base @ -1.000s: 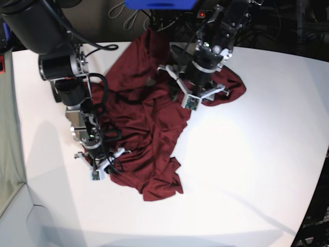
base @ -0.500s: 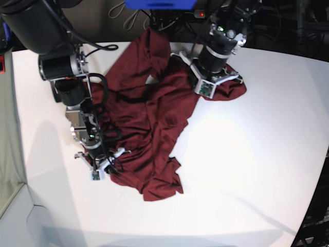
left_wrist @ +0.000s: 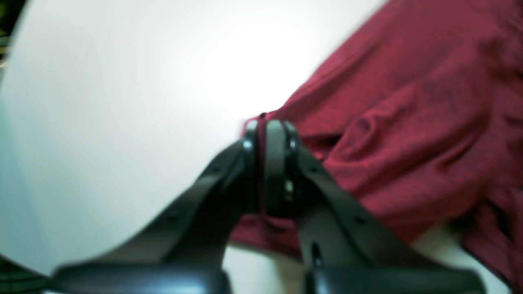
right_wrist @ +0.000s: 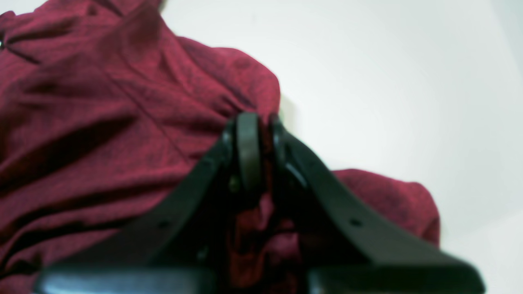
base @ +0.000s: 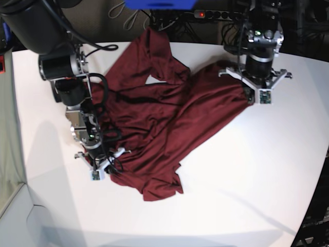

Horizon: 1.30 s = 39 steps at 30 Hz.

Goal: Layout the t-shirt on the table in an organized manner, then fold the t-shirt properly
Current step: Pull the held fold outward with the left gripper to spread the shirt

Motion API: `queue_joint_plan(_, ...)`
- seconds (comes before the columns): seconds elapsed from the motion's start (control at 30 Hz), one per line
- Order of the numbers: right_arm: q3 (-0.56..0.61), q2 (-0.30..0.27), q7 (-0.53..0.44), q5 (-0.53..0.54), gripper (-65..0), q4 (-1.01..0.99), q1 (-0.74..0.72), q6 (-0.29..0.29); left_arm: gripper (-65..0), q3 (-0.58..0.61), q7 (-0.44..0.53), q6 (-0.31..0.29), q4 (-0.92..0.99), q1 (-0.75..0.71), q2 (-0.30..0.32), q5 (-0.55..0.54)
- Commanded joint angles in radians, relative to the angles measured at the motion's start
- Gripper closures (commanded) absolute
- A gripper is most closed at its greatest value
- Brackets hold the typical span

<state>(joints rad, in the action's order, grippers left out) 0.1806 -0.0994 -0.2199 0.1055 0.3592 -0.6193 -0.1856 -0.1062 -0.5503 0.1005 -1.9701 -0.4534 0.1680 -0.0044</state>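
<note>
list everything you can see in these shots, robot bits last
t-shirt: one, dark maroon, crumpled across the table's middle, pinched at two edges
table: one, white, under everything
cables: several, dark and light, behind the table's far edge
power strip: one, black with a red light, behind the far edge
left claw: one, black, shut on the t-shirt's edge, at the base view's right
right claw: one, black, shut on the t-shirt's edge, at the base view's left
</note>
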Motion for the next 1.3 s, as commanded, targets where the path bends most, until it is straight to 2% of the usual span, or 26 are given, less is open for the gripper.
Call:
queue_joint_plan(0.0, -0.002, -0.001, 0.012, 0.0, 0.0, 0.007, -0.02, 0.001, 0.0, -0.025, 0.022, 0.003, -0.021, 0.023, 0.005, 0.004)
queue_joint_plan(0.23, 0.0, -0.001, 0.012, 0.0, 0.0, 0.007, -0.02, 0.001, 0.0, -0.171, 0.012, 0.002, -0.007, 0.213, 0.006, 0.004)
queue_joint_plan(0.37, 0.0, -0.001, 0.012, 0.0, 0.0, 0.005, -0.02, 0.001, 0.0, -0.185, 0.011, 0.002, 0.061, 0.319, 0.017, 0.01)
queue_joint_plan(0.57, -0.002, -0.004, 0.012, 0.0, 0.0, 0.004, -0.02, 0.001, 0.0, -0.198, 0.011, 0.002, 0.298, 0.474, 0.038, 0.011)
queue_joint_plan(0.7, -0.002, -0.004, 0.012, 0.0, 0.0, 0.004, -0.02, 0.001, -0.4, -0.198, 0.011, 0.002, 0.44, 0.496, 0.043, 0.01)
queue_joint_plan(0.77, -0.002, -0.004, 0.012, 0.0, 0.0, 0.004, -0.02, 0.001, -4.1, -0.192, 0.009, 0.002, 0.49, 0.499, 0.043, 0.011)
queue_joint_plan(0.83, -0.002, -0.004, 0.012, 0.0, 0.0, 0.004, -0.02, 0.001, -14.2, -0.192, 0.009, 0.002, 0.533, 0.496, 0.041, 0.011)
queue_joint_plan(0.93, -0.002, -0.004, 0.012, 0.0, 0.0, 0.007, -0.004, 0.001, -33.1, -0.197, 0.009, 0.002, 0.544, 0.462, 0.035, 0.01)
queue_joint_plan(1.0, -0.002, -0.004, 0.012, 0.0, 0.0, 0.007, -0.001, 0.001, -40.6, -0.198, 0.012, 0.002, 0.521, 0.422, 0.037, 0.005)
queue_joint_plan(1.13, -0.002, -0.001, 0.012, 0.0, 0.0, 0.007, -0.001, 0.001, -41.1, -0.195, 0.02, 0.002, 0.452, 0.319, 0.031, 0.004)
queue_joint_plan(1.27, -0.002, -0.001, 0.012, 0.001, 0.0, 0.007, 0.0, 0.001, -41.1, -0.197, 0.02, 0.002, 0.489, 0.292, 0.006, 0.004)
